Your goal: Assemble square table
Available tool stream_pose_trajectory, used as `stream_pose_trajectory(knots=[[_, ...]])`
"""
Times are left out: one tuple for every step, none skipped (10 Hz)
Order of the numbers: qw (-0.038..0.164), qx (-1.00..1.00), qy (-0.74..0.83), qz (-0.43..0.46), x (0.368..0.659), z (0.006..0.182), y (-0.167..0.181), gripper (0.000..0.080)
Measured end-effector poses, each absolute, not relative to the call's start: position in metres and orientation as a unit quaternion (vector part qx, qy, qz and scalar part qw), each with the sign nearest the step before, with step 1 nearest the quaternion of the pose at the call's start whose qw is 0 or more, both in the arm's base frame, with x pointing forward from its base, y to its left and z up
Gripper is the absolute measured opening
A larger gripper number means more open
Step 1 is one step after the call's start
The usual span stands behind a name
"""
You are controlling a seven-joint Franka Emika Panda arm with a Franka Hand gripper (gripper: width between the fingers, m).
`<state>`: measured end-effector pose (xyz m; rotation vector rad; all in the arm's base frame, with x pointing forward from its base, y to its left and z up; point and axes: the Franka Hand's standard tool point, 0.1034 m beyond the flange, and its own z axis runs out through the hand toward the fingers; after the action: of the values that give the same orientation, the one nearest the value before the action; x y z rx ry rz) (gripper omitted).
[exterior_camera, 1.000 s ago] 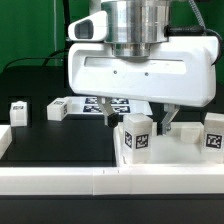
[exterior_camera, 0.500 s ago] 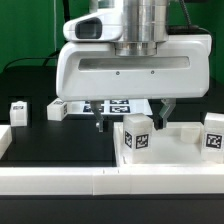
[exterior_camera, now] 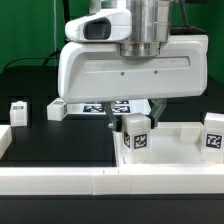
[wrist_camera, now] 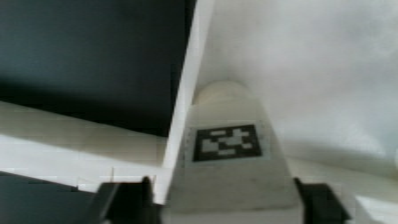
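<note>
The white square tabletop (exterior_camera: 172,152) with a raised rim lies at the exterior view's right. A white leg (exterior_camera: 137,132) with a tag stands at its near left corner, and a second leg (exterior_camera: 214,133) stands at its right edge. Two more legs (exterior_camera: 19,112) (exterior_camera: 56,110) lie on the black table at the left. My gripper (exterior_camera: 132,117) hangs over the corner leg, open, with one finger on each side of it. In the wrist view the leg (wrist_camera: 222,143) sits between my fingers (wrist_camera: 128,200), with a small gap on each side, and the tabletop (wrist_camera: 338,95) lies behind it.
The marker board (exterior_camera: 105,105) lies flat behind the gripper, partly hidden by it. A long low white rail (exterior_camera: 60,180) runs along the front edge, with a short white wall (exterior_camera: 4,140) at the far left.
My gripper has stayed over the corner leg and is closing. Its fingers now straddle that leg. The parts have not moved.
</note>
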<state>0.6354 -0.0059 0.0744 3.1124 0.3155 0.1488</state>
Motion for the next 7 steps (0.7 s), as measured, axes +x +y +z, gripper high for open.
stream_pose_trajectory(knots=[[0.005, 0.994, 0.094, 0.048, 0.6354, 0.0744, -0.0061, 0.0284], [0.005, 0.994, 0.094, 0.047, 0.6354, 0.0744, -0.0061, 0.0285], [0.002, 0.997, 0.055, 0.048, 0.6354, 0.0743, -0.0059, 0.0285], [0.0, 0.999, 0.025, 0.048, 0.6354, 0.0742, -0.0059, 0.0285], [-0.004, 0.998, -0.036, 0.051, 0.6356, 0.0741, -0.0063, 0.0285], [-0.01, 0.993, -0.107, 0.055, 0.6349, 0.074, -0.0061, 0.0285], [-0.013, 0.986, -0.159, 0.055, 0.6346, 0.0741, -0.0051, 0.0285]])
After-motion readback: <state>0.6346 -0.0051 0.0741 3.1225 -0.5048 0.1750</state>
